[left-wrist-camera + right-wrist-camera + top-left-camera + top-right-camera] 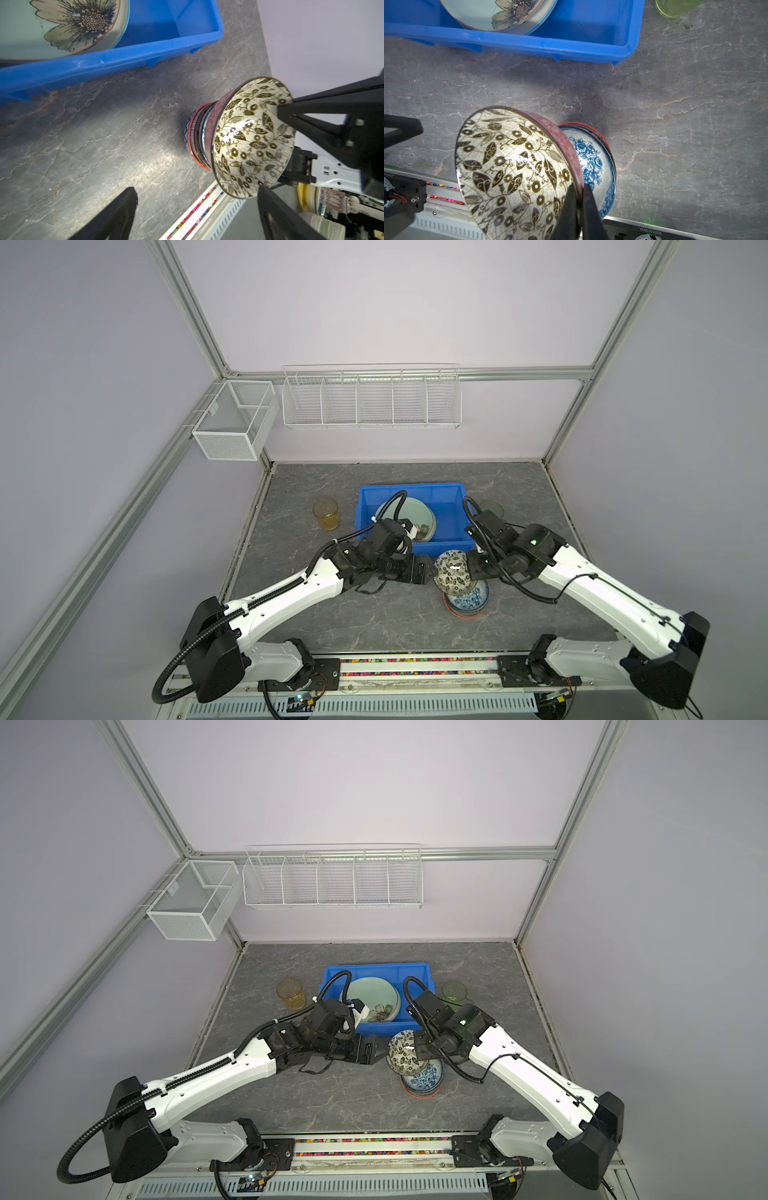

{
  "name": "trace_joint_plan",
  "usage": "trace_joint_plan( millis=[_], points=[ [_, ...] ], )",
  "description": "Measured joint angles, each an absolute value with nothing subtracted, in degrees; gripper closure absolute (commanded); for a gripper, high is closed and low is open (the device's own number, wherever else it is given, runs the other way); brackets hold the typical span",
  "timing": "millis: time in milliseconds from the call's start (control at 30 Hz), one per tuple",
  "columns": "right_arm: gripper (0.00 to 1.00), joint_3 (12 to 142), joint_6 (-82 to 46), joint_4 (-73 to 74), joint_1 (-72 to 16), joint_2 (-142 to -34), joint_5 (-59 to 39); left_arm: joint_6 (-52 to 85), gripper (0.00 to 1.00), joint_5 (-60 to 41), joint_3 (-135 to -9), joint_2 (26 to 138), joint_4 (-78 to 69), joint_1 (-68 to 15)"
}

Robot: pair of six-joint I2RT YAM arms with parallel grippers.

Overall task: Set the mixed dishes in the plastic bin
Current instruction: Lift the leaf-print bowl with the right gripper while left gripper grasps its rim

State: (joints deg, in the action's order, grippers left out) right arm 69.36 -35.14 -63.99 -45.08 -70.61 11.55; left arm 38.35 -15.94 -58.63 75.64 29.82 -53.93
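Pinching the tilted leaf-patterned bowl (512, 166) by its rim, the right gripper (579, 189) holds it over the stacked bowls (467, 603) at five o'clock on the grey marbled tabletop (374, 622). The left gripper (195, 190) gapes empty beside it. The blue bin (415, 487), at twelve, contains the flower plate (370, 994). Lilac walls (374, 302) surround.

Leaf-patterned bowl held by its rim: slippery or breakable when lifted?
Probably slippery: the leaf-patterned bowl shines with glaze, and the jaws pinch only its thin rim. Likely brittle: it looks like glazed ceramic. Held tilted, it could pivot.
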Motion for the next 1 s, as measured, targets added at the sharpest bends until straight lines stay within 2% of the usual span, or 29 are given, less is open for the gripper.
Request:
trace_joint_plan(
  millis=[200,1000],
  points=[
    [0.93,70.19,-34.57,-63.11,-45.04,-71.59,10.63,38.83,0.29,-13.82,-61.78,78.50,31.24,-54.17],
    [0.93,71.68,-33.41,-60.55,-45.04,-74.81,8.95,38.98,0.66,-12.23,-65.43,84.44,33.12,-54.78]
  ],
)
